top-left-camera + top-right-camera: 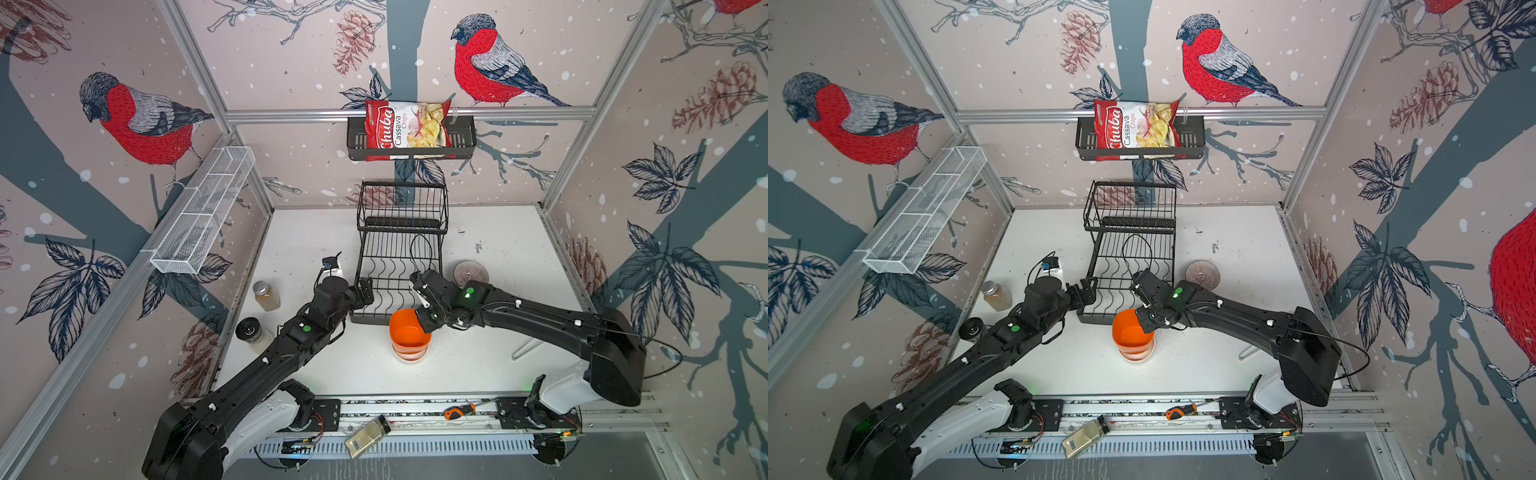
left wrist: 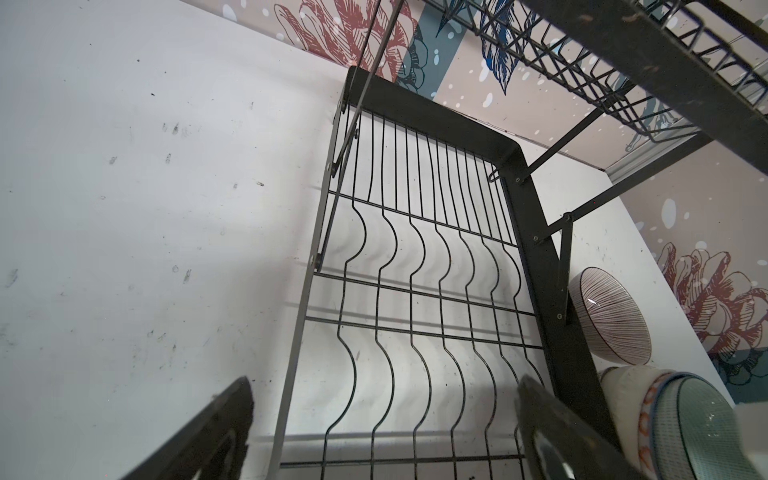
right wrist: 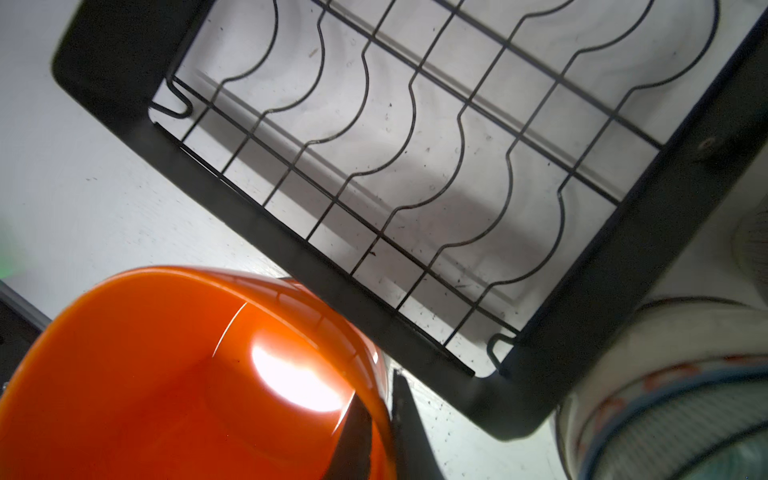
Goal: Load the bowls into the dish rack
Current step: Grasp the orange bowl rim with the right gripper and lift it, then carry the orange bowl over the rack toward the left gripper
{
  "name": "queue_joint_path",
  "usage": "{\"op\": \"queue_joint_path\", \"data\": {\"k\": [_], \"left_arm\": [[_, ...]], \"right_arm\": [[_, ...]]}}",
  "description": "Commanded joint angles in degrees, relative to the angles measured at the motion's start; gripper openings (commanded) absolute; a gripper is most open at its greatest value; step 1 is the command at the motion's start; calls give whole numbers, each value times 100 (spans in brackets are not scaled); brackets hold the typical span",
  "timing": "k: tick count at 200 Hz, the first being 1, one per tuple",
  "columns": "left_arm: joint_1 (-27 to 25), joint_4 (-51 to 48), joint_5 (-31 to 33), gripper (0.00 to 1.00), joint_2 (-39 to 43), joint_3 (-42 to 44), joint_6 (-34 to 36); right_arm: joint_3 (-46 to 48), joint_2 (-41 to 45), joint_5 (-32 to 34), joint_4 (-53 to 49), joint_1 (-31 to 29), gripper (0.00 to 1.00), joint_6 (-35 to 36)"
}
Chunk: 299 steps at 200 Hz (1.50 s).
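Right gripper (image 3: 380,424): clamped on the wall of the top orange bowl (image 1: 409,334), one finger inside and one outside. I took it by the rim so the hollow stays free and the bowl can be tipped into a slot. It hangs tilted over more bowls stacked under it (image 1: 409,356), between the rack's near end and the table's front edge. I cannot tell whether it has cleared the stack.

Left gripper (image 1: 365,294): jaws wide apart and holding nothing, hovering over the near-left corner of the dish rack (image 3: 266,232). My guess is that it waits there to steady the frame or take the next bowl.

The rack stands in the middle of the table, raised basket towards the back edge. No bowl shows on its lower grid or wavy slots, so loading looks barely begun.

A brown-striped bowl (image 1: 471,272) sits on the table just right of the rack. The wrist views show a blue-and-red patterned bowl (image 3: 665,386) by the rack's near-right corner. The right arm hides it from above.

Legible text: "Chuba Cassava Chips" on the red bag (image 1: 405,124) in the black wall shelf (image 1: 465,139). I can read nothing else.
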<state>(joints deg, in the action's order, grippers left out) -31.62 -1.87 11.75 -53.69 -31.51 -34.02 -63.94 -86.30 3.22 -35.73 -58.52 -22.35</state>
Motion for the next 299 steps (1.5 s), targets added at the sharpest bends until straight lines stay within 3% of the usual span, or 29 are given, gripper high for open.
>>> {"op": "queue_joint_path", "data": {"k": [1,112,149,172,198,221,263,299], "left_arm": [[-1,186,7,97,25,-38,155],[-2,-469,-1119,94,-490,-1126,309],[-1,-385,-1939,90,-873,-1309,203],[-15,-305,-2114,85,-952,-1336,165],[-157,-411,-1990,76,-1023,-1474,277],[-440,-685,-1503,67,-1203,-1742,485],[-761,-1002,-545,59,-1646,-2065,727],[-811,-956,-250,54,-1812,-2114,783]], "right_arm": [[-150,120,309,66,-1,1,61],[-402,171,1716,885,577,1,349],[-310,133,1800,1379,680,1,496],[-298,72,1829,1548,729,1,496],[-377,-67,1918,1621,733,1,490],[-465,-220,1918,1622,719,1,460],[-593,-299,1767,1657,713,1,458],[-640,-292,1652,1700,702,1,460]]}}
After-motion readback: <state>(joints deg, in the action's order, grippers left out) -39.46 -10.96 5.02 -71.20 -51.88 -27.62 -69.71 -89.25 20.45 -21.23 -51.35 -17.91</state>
